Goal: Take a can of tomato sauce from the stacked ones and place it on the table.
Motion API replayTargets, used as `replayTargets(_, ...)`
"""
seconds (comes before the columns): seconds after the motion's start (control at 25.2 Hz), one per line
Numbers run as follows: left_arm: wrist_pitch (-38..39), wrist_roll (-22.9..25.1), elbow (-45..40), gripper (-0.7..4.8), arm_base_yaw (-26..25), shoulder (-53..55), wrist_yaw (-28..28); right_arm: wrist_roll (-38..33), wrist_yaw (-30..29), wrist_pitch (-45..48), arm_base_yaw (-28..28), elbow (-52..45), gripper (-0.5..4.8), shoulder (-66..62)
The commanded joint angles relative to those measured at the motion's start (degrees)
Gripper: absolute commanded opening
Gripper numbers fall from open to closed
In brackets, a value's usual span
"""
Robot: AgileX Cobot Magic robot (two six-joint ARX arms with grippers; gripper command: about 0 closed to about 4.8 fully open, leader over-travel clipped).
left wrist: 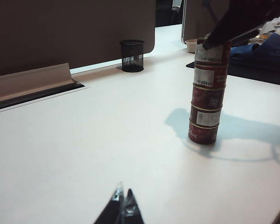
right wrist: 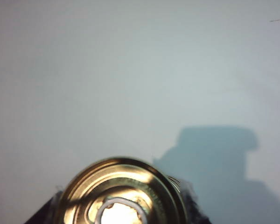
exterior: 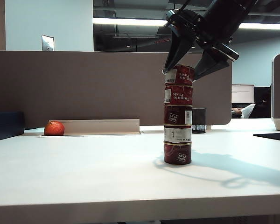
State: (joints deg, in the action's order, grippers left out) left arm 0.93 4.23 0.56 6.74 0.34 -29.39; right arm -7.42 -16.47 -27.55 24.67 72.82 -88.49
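Note:
Several short red tins stand in one stack [exterior: 178,133] near the middle of the off-white table [exterior: 84,172]. The top one is the can of tomato sauce [exterior: 178,74], its "Tomato Paste" lettering upside down. My right gripper [exterior: 179,73] comes down from above, and its dark fingers press against both sides of that can. In the right wrist view the can's gold lid [right wrist: 121,191] fills the space between the fingers [right wrist: 43,213]. The stack [left wrist: 205,112] also shows in the left wrist view, where my left gripper [left wrist: 123,195] hangs shut and empty over bare table, far from it.
A red round fruit [exterior: 54,128] lies at the back left beside a long cable tray [exterior: 98,126]. A black mesh cup [exterior: 199,120] stands behind the stack. A grey-brown partition [exterior: 84,84] closes the back, and a dark mat [exterior: 273,136] lies at the right.

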Motion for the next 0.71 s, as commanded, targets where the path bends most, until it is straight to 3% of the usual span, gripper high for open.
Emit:
replayTargets(0.04, -0.55, -0.17, 0.15, -0.06, -0.04, 0.02, -0.22, 0.17, -0.15, 0.37, 0.07, 0.28, 2.60, 0.24)
replayTargets(0.71, -0.52, -0.17, 0.15, -0.06, -0.04, 0.02, -0.22, 0.55, 0.11, 0.98, 0.04, 0.61, 2.60, 3.61)
